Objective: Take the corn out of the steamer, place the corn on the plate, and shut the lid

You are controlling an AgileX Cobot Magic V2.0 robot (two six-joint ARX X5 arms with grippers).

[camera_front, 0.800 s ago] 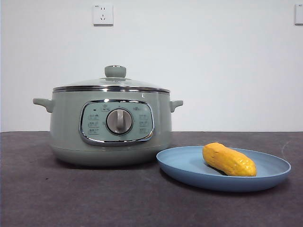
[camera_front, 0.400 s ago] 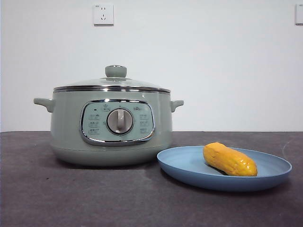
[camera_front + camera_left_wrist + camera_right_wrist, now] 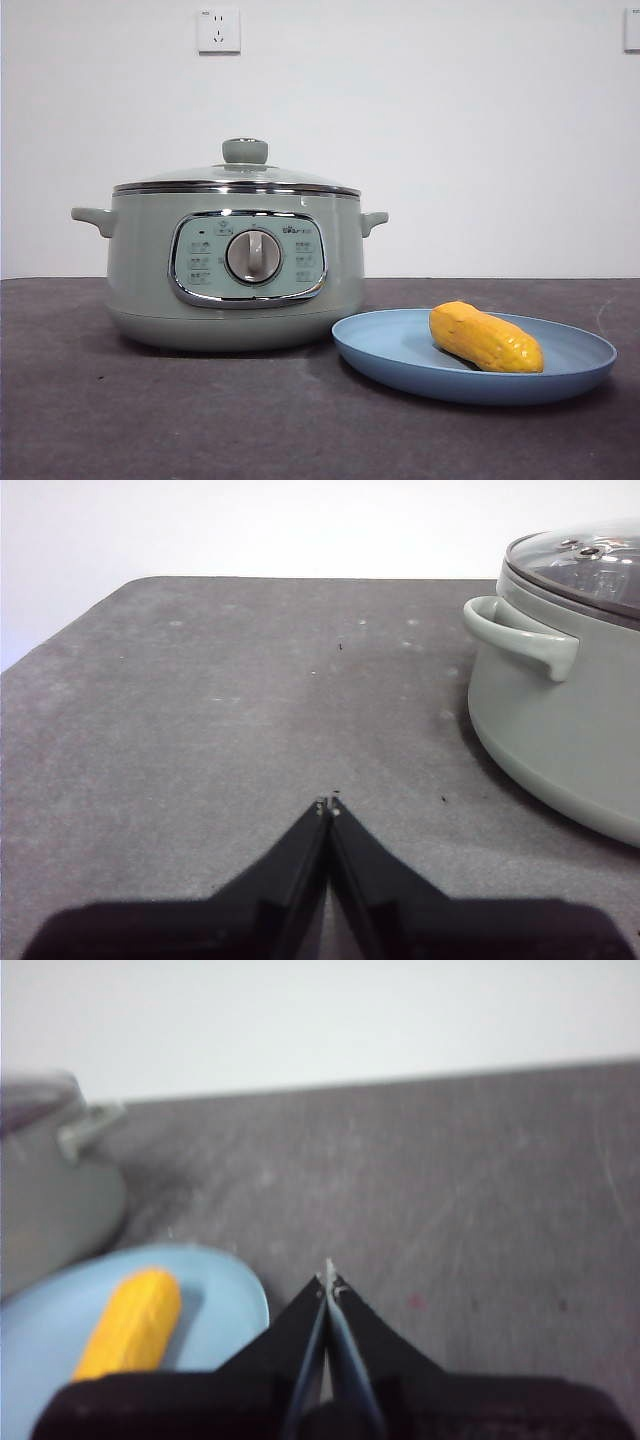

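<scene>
Steamer [image 3: 236, 265] control panel [image 3: 248, 258] showing small printed marks around dial [image 3: 253, 257], brand logo above; nothing legible.

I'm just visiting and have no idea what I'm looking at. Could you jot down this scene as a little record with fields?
corn: lying on the plate
plate: on the table, beside the steamer
steamer: upright on the table
lid: closed on the steamer
left gripper: shut, empty, near the steamer's handle
right gripper: shut, empty, beside the plate
</scene>
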